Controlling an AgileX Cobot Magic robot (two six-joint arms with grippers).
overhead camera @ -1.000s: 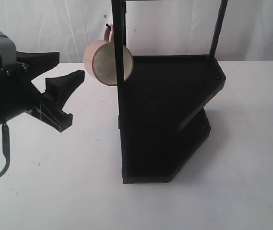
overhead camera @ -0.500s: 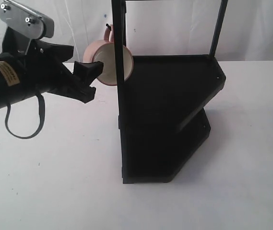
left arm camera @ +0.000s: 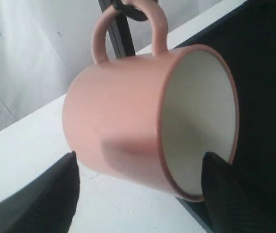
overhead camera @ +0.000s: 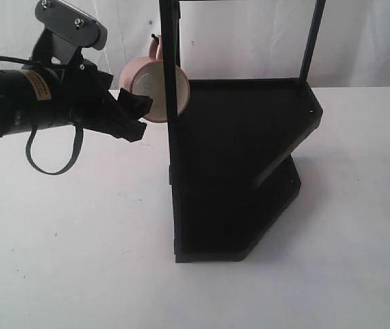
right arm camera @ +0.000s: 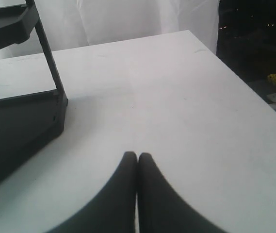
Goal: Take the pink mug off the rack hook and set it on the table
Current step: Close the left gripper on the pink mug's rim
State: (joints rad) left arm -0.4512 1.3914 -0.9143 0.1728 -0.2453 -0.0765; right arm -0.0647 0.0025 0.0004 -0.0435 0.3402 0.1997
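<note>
While the pink mug (overhead camera: 152, 88) hangs by its loop handle from the rack hook (overhead camera: 153, 36), upper centre-left of the exterior view, it's off the table (overhead camera: 78, 240) entirely. Mug is tilted on its side, cream inside facing the camera and a bit right. The front upright post of the rack (overhead camera: 249, 137) crosses in front of the mug's right part.

Left gripper (overhead camera: 137, 115) comes in from the left edge, at mug height, tips right at the mug's lower-left side. Grey bracket and a yellow label on the arm behind it, black cable loop hanging below.

Left wrist view: mug (left arm camera: 123, 131) fills the frame, handle looped over the hook (left arm camera: 128, 9). Left gripper (left arm camera: 140, 160) is spread wide, one black finger (left arm camera: 55, 194) by the base end of the mug, the other by the rim end. Mug sits between them. Both tips are just beside the ceramic, but I can't tell if either is actually touching. No squeeze visible.

Right gripper (right arm camera: 137, 158) shows only in its own wrist view: both fingers pressed together tip to tip, nothing between them, above bare table (right arm camera: 176, 97). Lower tray corner and a thin post of the rack (right arm camera: 16, 121) are near it on one side, and the table's edge is on the other.

Rack stands centre frame in the exterior view, two angular tiers.
</note>
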